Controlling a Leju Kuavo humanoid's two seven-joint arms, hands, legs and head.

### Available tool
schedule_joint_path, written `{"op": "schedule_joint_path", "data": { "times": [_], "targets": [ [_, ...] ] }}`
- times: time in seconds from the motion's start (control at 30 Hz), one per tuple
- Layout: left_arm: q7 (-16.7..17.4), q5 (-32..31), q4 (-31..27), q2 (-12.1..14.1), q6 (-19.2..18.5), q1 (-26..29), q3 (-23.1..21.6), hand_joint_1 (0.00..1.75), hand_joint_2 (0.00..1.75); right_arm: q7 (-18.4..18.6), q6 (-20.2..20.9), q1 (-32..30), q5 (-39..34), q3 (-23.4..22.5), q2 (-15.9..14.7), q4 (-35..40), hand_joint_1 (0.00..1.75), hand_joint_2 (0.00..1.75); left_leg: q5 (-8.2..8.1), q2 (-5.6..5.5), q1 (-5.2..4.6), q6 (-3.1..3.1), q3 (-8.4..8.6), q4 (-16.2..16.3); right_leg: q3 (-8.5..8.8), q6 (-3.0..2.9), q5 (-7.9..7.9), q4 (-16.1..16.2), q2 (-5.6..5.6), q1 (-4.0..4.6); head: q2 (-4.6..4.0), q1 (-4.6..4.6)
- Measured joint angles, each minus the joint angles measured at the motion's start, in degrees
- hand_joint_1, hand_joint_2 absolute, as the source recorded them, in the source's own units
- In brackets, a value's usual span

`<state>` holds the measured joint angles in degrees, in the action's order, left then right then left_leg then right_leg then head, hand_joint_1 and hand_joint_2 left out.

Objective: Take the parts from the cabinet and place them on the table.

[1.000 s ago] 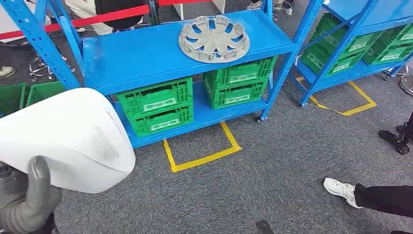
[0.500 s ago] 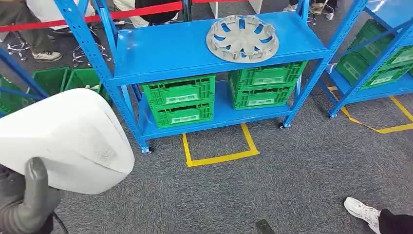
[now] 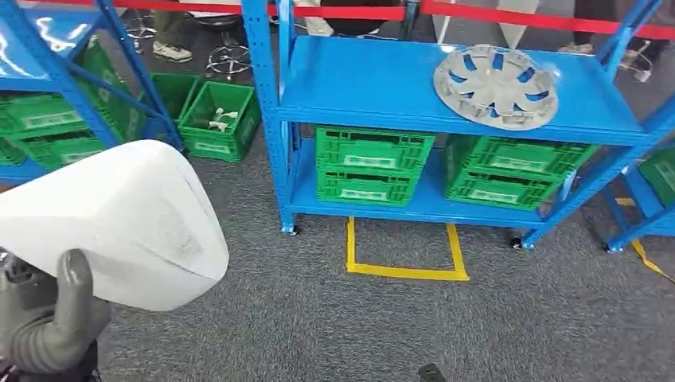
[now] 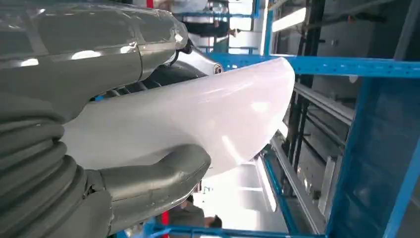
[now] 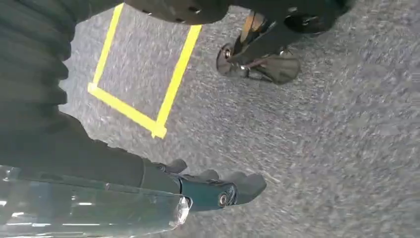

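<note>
A large white moulded part [image 3: 119, 223] sits low at the left of the head view, and my left hand [image 3: 48, 326] grips it from below with the thumb up against its face. The left wrist view has the same white part [image 4: 198, 114] lying across my left hand [image 4: 99, 198], the thumb curled under its edge. A grey wheel cover [image 3: 495, 85] lies flat on the top shelf of the blue cabinet [image 3: 382, 79]. My right hand [image 5: 208, 188] hangs over the grey carpet with its fingers out and nothing in them.
Green crates [image 3: 370, 165] fill the cabinet's lower shelf. A second blue rack [image 3: 48, 95] with green crates stands at the left, and open green bins [image 3: 215, 119] sit on the floor between them. A yellow tape square [image 3: 402, 270] marks the carpet. People's feet show behind a red barrier.
The whole picture has shifted right as the camera turned left: the cabinet and wheel cover now sit further right, and a left rack has come into view. My left hand still holds the white part.
</note>
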<state>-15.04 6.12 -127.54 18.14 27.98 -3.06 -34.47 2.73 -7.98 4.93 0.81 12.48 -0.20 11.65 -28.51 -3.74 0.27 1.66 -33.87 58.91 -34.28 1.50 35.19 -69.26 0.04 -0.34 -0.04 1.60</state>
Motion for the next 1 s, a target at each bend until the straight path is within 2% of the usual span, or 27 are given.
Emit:
{"op": "schedule_joint_path", "data": {
  "times": [0.03, 0.07, 0.1, 0.13, 0.2, 0.23, 0.27, 0.3, 0.33, 0.37, 0.4, 0.43, 0.47, 0.5, 0.53, 0.57, 0.6, 0.63, 0.67, 0.73, 0.77, 0.8, 0.83, 0.9, 0.93, 0.97, 1.0],
  "targets": [
    [-0.04, 0.00, 0.00, 0.00, 0.00, 0.01, 0.02, 1.75, 1.75, 0.00, 0.00, 0.19, -0.17, 0.31, 0.00, 0.02, 0.00, 1.75, 0.07, -0.66, -0.06, -0.10, 0.05, 0.00, 1.89, -0.51, -2.66, 4.49, 0.54, 0.05, 0.00, 0.09],
    [-0.09, -0.02, -0.02, 0.00, 0.02, 0.02, 0.02, 1.75, 1.75, 0.00, 0.00, 0.24, -0.20, 0.41, -0.04, 0.02, 0.00, 1.75, 0.13, -1.22, -0.05, -0.17, 0.07, -0.02, 3.63, -1.17, -4.96, 8.89, 2.29, 0.14, 0.00, 0.15],
    [-0.09, -0.09, -0.02, 0.00, 0.04, 0.05, 0.02, 1.75, 1.75, 0.00, 0.00, 0.14, -0.24, 0.50, -0.35, 0.02, 0.00, 1.75, 0.31, -1.66, -0.08, -0.51, -0.21, 0.08, 4.37, -2.01, -4.82, 10.59, 4.78, 0.13, 0.00, -0.24],
    [-0.09, -0.11, -0.02, 0.00, 0.09, 0.15, 0.04, 1.75, 1.75, 0.00, 0.02, 0.07, -0.26, 0.66, -0.30, 0.02, 0.00, 1.75, 0.52, -2.30, 0.24, -0.85, -0.55, 0.15, 4.43, -2.03, -5.12, 11.35, 4.46, 0.23, 0.00, -0.38],
    [-0.09, -0.15, -0.11, 0.00, 0.17, 0.55, 0.13, 1.75, 1.75, 0.22, 0.02, 0.35, -0.31, 0.72, -0.42, 0.02, 0.00, 1.75, 1.08, -3.20, 0.64, -1.72, -1.11, -0.11, 4.50, -2.13, -5.05, 11.72, 3.56, 0.55, 0.00, 0.13],
    [-0.09, -0.17, -0.37, 0.02, 0.15, 0.63, 0.15, 1.75, 1.75, 0.24, 0.02, 0.37, -0.31, 0.74, -0.42, 0.02, 0.00, 1.75, 1.42, -3.77, 0.36, -2.25, -1.30, -0.41, 4.98, -2.23, -5.13, 13.14, 2.84, 0.34, 0.00, 0.20],
    [-0.11, -0.20, -0.59, 0.09, 0.17, 0.87, 0.20, 1.75, 1.75, 0.24, 0.02, 0.54, -0.30, 0.74, -0.39, 0.04, 0.00, 1.75, 0.76, -0.55, 0.18, -2.06, -1.62, 0.21, 5.17, -2.18, -5.80, 14.13, 1.91, -0.12, 0.00, 0.07],
    [-0.15, -0.22, -0.74, 0.11, 0.17, 0.62, 0.22, 1.75, 1.75, 0.24, 0.02, 0.44, -0.31, 0.74, -0.42, 0.04, 0.00, 1.75, -0.65, 3.13, -0.14, -2.43, -2.27, 1.44, 5.32, -2.40, -6.05, 14.72, 1.61, -0.04, 0.00, -0.42],
    [-0.09, -0.24, -0.74, 0.07, 0.20, 0.53, 0.22, 1.75, 1.75, 0.24, 0.07, 0.25, -0.31, 0.74, -0.37, 0.04, 0.00, 1.75, -3.35, 3.92, 0.22, -2.74, -3.97, 5.18, 5.23, -2.52, -6.12, 14.78, 0.83, -0.07, 0.00, -1.16],
    [0.09, -0.35, -0.79, 0.11, 0.35, 0.67, 0.22, 1.75, 1.75, 0.30, 0.17, -0.02, -0.35, 0.76, -0.39, 0.02, 0.00, 1.75, -5.54, 3.94, 0.49, -3.05, -5.70, 9.45, 5.21, -2.52, -6.11, 14.75, 0.01, -0.09, 0.00, -1.42],
    [0.37, -0.46, -0.79, 0.13, 0.46, 0.93, 0.22, 1.75, 1.75, 0.37, 0.17, -0.19, -0.39, 0.79, -0.33, 0.00, 0.00, 1.75, -7.02, 3.91, 0.74, -3.40, -7.14, 12.93, 5.19, -2.52, -6.11, 14.74, -0.79, -0.13, 0.00, -1.55],
    [0.83, -0.66, -0.79, 0.20, 0.68, 1.02, 0.24, 1.75, 1.75, 0.55, 0.17, -0.20, -0.48, 0.81, -0.26, 0.00, 0.00, 1.75, -7.40, 3.92, 0.96, -3.78, -7.83, 14.79, 5.09, -2.51, -6.10, 14.64, -1.59, -0.18, 0.00, -1.66],
    [1.69, -0.87, -0.79, 0.26, 1.01, 1.10, 0.24, 1.75, 1.75, 0.96, 0.28, -0.10, -0.72, 0.90, -0.20, 0.00, 0.00, 1.75, -6.44, 4.02, 1.21, -4.09, -7.16, 14.10, 5.02, -2.42, -6.05, 14.49, -2.34, -0.26, 0.00, -1.86],
    [2.40, -1.11, -0.85, 0.39, 1.51, 1.26, 0.24, 1.75, 1.75, 1.37, 0.37, -0.01, -0.85, 1.05, -0.09, 0.00, 0.00, 1.75, -4.81, 4.35, 1.41, -4.37, -5.56, 11.60, 4.98, -2.22, -5.92, 14.31, -2.95, -0.34, 0.00, -2.01],
    [3.38, -1.40, -0.96, 0.66, 1.94, 1.52, 0.26, 1.75, 1.75, 1.79, 0.50, 0.03, -0.98, 1.16, 0.09, 0.00, 0.00, 1.75, -2.51, 5.24, 1.54, -4.63, -2.60, 6.89, 4.99, -1.86, -5.70, 13.98, -3.59, -0.55, 0.00, -2.10],
    [4.22, -1.60, -1.20, 0.96, 2.47, 1.79, 0.26, 1.75, 1.75, 2.23, 0.55, 0.06, -1.05, 1.16, 0.15, 0.00, 0.00, 1.75, -0.67, 7.34, 1.57, -4.72, 0.45, 2.09, 4.99, -1.35, -5.37, 13.44, -4.06, -0.65, 0.00, -2.19],
    [4.79, -1.86, -1.53, 1.27, 2.86, 1.82, 0.26, 1.75, 1.75, 2.54, 0.72, 0.00, -1.27, 1.18, 0.13, 0.00, 0.00, 1.75, -1.81, 10.64, 0.83, -4.84, 1.46, 0.01, 4.85, -0.81, -5.01, 13.03, -4.50, -0.43, 0.00, -2.54],
    [5.29, -2.10, -1.79, 1.55, 3.30, 2.05, 0.31, 1.75, 1.75, 2.80, 0.85, 0.04, -1.35, 1.25, 0.15, 0.00, 0.00, 1.75, -1.32, 9.54, 0.91, -3.69, 1.26, -0.17, 4.74, -0.43, -4.67, 12.34, -4.98, -0.19, 0.00, -2.71],
    [5.70, -2.47, -2.29, 1.83, 3.78, 2.34, 0.33, 1.75, 1.75, 2.93, 1.07, 0.10, -1.38, 1.49, 0.15, 0.00, 0.00, 1.75, -1.40, 9.03, 0.77, -3.20, 0.96, 0.06, 4.80, -0.26, -4.71, 12.40, -5.54, -0.20, 0.00, -2.17],
    [6.25, -3.17, -3.13, 2.38, 4.24, 2.56, 0.37, 1.75, 1.75, 3.24, 1.33, 0.08, -1.42, 2.05, 0.22, 0.00, 0.00, 1.75, -1.15, 7.52, 0.62, -2.44, 0.45, 0.12, 5.02, 0.14, -4.79, 12.69, -6.85, -0.35, 0.00, -2.10],
    [6.29, -3.28, -3.56, 2.49, 4.24, 2.57, 0.35, 1.75, 1.75, 3.32, 1.38, 0.13, -1.49, 2.14, 0.35, 0.00, 0.00, 1.75, -0.81, 6.64, 0.87, -1.87, 0.43, -0.20, 4.85, 0.56, -4.25, 12.53, -6.80, -0.48, 0.00, -2.03],
    [6.40, -3.37, -4.00, 2.56, 4.26, 2.49, 0.35, 1.75, 1.75, 3.34, 1.38, 0.13, -1.51, 2.18, 0.44, 0.02, 0.00, 1.75, -0.61, 5.95, 0.92, -1.56, 0.25, -0.19, 4.49, 0.80, -2.52, 10.94, -3.90, -0.71, 0.00, -1.68],
    [6.62, -3.43, -4.22, 2.64, 4.26, 2.34, 0.35, 1.75, 1.75, 3.34, 1.36, -0.01, -1.53, 2.23, 0.48, 0.02, 0.00, 1.75, -0.46, 5.23, 0.90, -1.29, 0.11, -0.19, 3.21, 0.79, -0.16, 7.56, -2.18, -0.76, 0.00, -1.38],
    [6.89, -3.45, -4.31, 2.67, 4.17, 2.32, 0.35, 1.75, 1.75, 3.01, 1.03, -0.27, -2.06, 2.49, 0.48, -0.02, 0.00, 1.75, -0.24, 3.54, 0.64, -0.94, -0.13, -0.18, -0.42, 0.68, 4.10, -1.52, -0.74, -0.70, 0.00, -0.57],
    [7.04, -3.45, -4.31, 2.73, 4.09, 2.33, 0.35, 1.75, 1.75, 2.43, 0.87, -0.39, -2.21, 2.60, 0.46, -0.02, 0.00, 1.75, -0.17, 2.61, 0.48, -0.84, -0.17, -0.16, -1.54, 0.52, 4.65, -4.16, -0.50, -0.62, 0.00, -0.26],
    [7.15, -3.43, -4.31, 2.78, 3.96, 2.32, 0.35, 1.75, 1.75, 1.62, 0.74, -0.41, -2.23, 2.64, 0.48, -0.02, 0.00, 1.75, -0.11, 1.79, 0.34, -0.75, -0.13, -0.16, -1.49, 0.25, 3.82, -4.16, -0.39, -0.55, 0.00, 0.00],
    [7.17, -3.37, -4.33, 2.86, 3.68, 2.30, 0.35, 1.75, 1.75, 0.66, 0.63, -0.31, -2.23, 2.80, 0.50, 0.00, 0.00, 1.75, -0.06, 1.01, 0.18, -0.69, -0.10, -0.14, -0.72, -0.14, 1.99, -2.21, -0.21, -0.49, 0.00, 0.24]
  ]
}}
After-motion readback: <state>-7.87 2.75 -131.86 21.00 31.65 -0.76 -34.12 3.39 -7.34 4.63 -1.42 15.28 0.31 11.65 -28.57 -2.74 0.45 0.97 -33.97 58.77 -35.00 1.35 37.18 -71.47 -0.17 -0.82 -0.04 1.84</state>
